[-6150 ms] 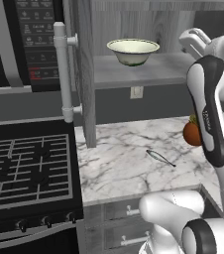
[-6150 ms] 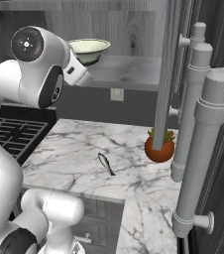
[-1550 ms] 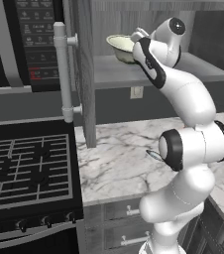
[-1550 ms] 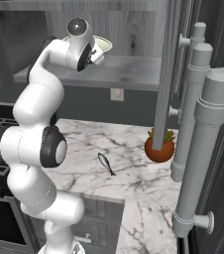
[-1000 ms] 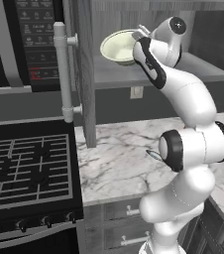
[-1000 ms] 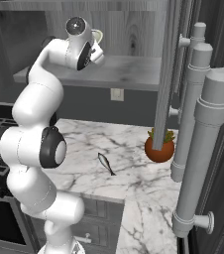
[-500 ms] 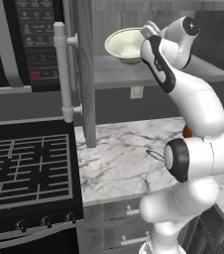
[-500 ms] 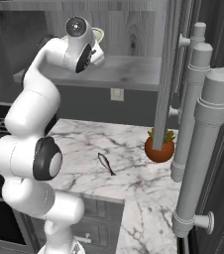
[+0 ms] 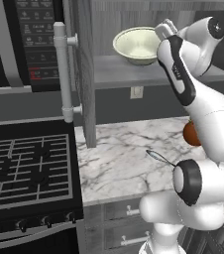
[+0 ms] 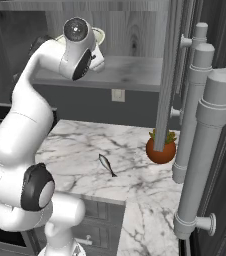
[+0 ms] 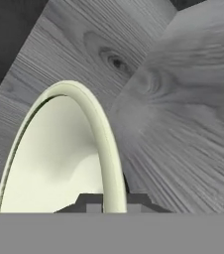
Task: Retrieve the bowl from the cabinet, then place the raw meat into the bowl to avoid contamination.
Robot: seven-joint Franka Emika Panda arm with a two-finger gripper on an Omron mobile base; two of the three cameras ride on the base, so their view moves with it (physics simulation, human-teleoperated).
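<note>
My gripper [image 11: 109,198] is pinched tight on the rim of the bowl [image 9: 136,44], one finger each side of the lip; hand view shows the rim running right btwn the tips. Bowl's w/ me now: a sec ago it was tipped hard toward the stove side, 6 s back it sat flat on the cabinet [image 9: 134,74] shelf. Now it's levelling out again and looks lifted just clear of the shelf, tho I can't be sure it's fully off. So grab's done, retrieval underway. Raw meat [image 10: 106,165] is untouched on the marble counter [image 10: 85,145], well below, near the plant pot [image 10: 160,149]. Next, I reckon: pull bowl out past the open door [image 9: 84,74], bring it down beside the meat.
</note>
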